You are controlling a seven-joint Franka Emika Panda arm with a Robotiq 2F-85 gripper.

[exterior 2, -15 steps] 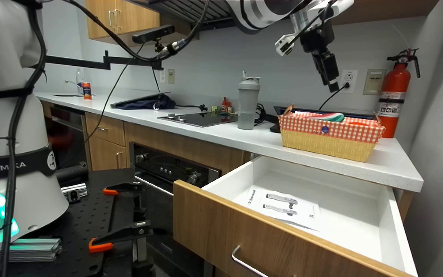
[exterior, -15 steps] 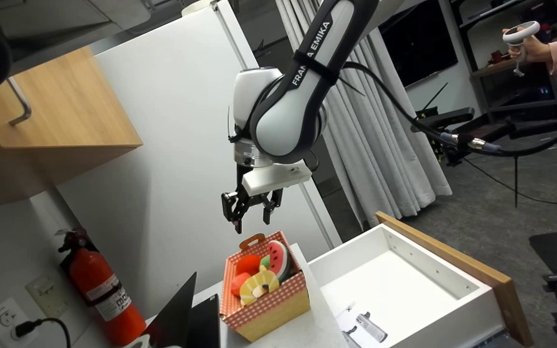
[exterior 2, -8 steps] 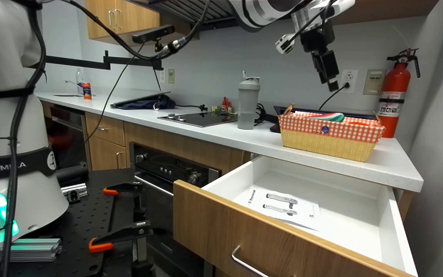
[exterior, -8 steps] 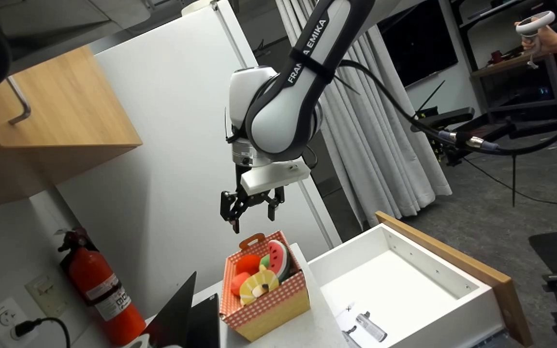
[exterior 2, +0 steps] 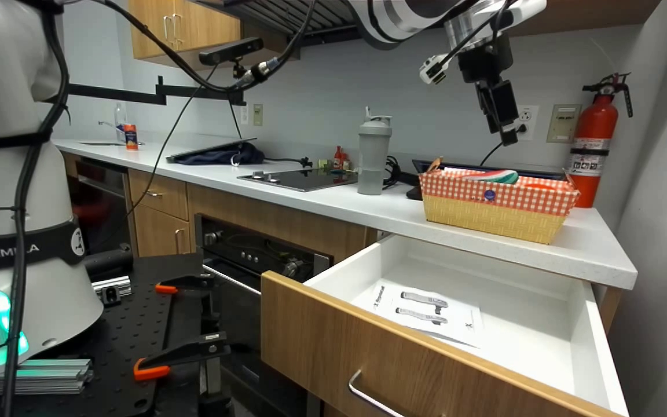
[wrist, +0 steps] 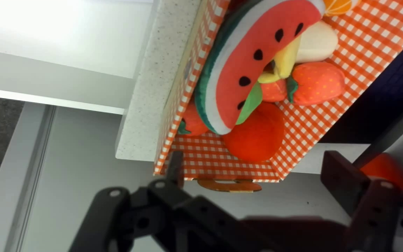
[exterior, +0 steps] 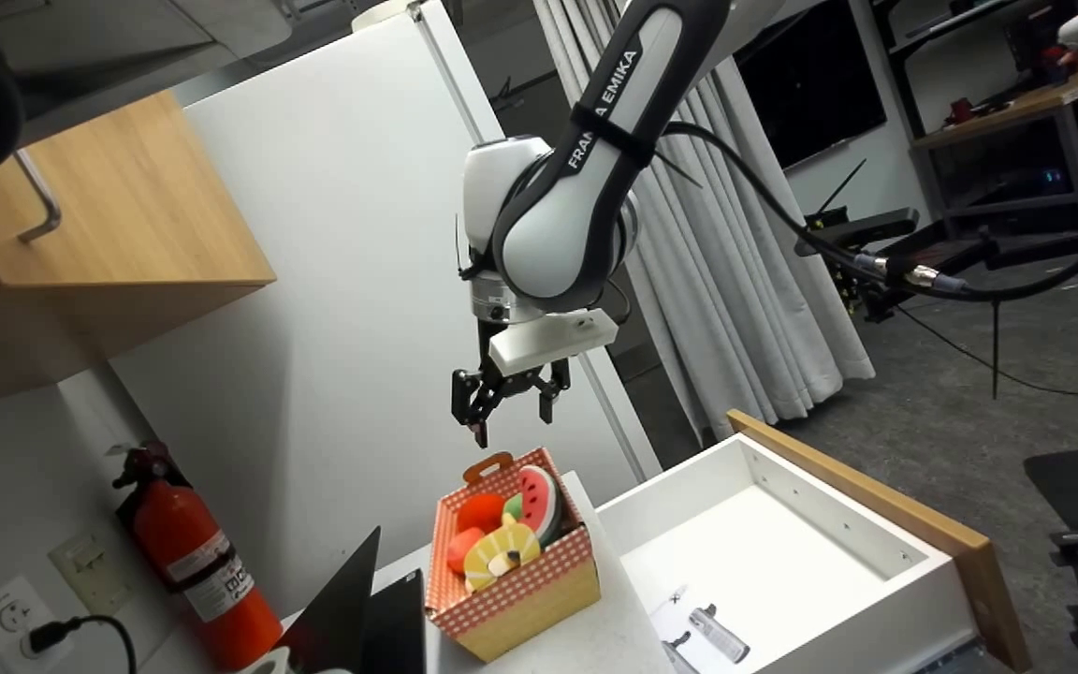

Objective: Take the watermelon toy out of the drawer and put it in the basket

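Note:
The watermelon toy (exterior: 539, 501), a red half-round slice with a white and green rind, lies tilted in the basket (exterior: 539, 613) among other toy fruits. It also shows in the wrist view (wrist: 240, 66), leaning along the basket's checkered wall, and its rind shows above the rim in an exterior view (exterior 2: 504, 176). The basket stands on the counter beside the open drawer (exterior 2: 519, 313). My gripper (exterior: 514, 429) is open and empty, above the handle end of the basket and apart from it. In the wrist view its fingers (wrist: 254, 161) stand wide apart with nothing between them.
Paper sheets (exterior 2: 426, 313) lie in the drawer. A black laptop (exterior: 389, 608) and a red fire extinguisher (exterior 2: 591, 150) stand behind the basket. A shaker bottle (exterior 2: 374, 153) stands farther along the counter. A wooden cabinet (exterior: 118, 206) hangs above. Round red toy fruit (wrist: 255, 134) lies beside the watermelon.
My open gripper has shifted a little to the right in both exterior views and slightly lower in an exterior view. The watermelon toy, basket and drawer have not moved.

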